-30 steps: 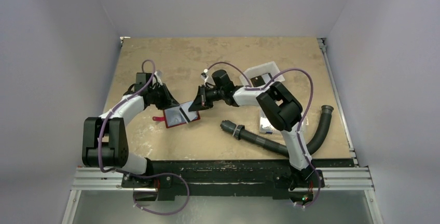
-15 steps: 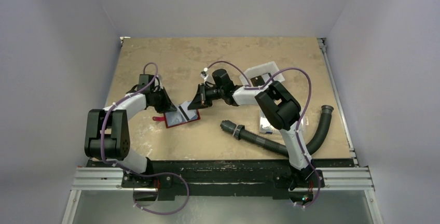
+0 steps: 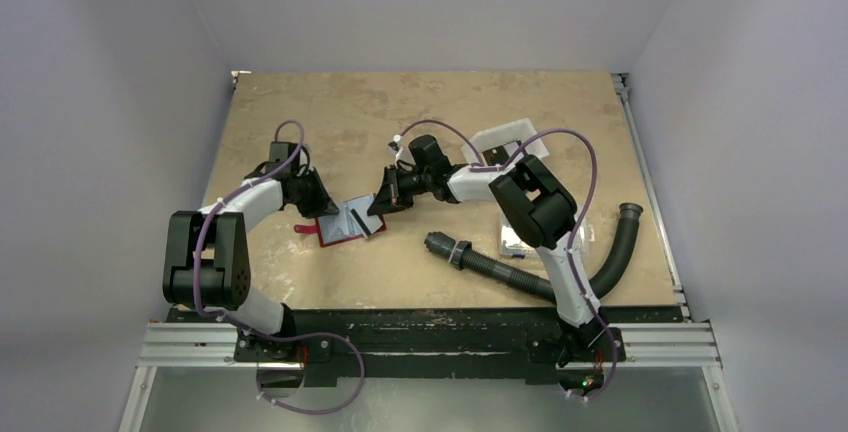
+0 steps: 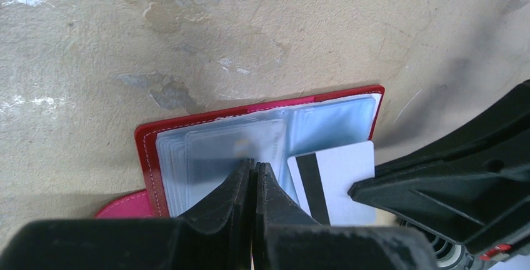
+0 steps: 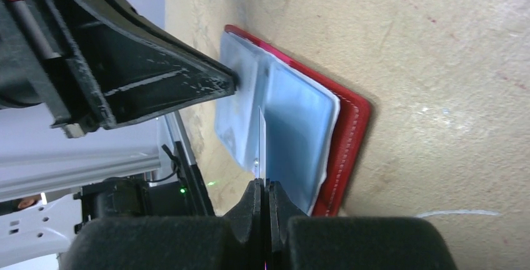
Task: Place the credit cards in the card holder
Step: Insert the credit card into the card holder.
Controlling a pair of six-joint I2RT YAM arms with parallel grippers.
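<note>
Card (image 4: pixel 340 173) pinched in right hand (image 5: pixel 263 185), edge over open holder (image 4: pixel 145 151); left hand (image 4: pixel 253 167) pressed together.

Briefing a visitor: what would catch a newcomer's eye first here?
The red card holder lies open mid-table, both arms meeting over it. The right pincer is shut on a pale card with a black stripe, edge-on above the holder's clear sleeves; the shut left pincer points at them. A black ribbed hose lies beside the right arm.
</note>
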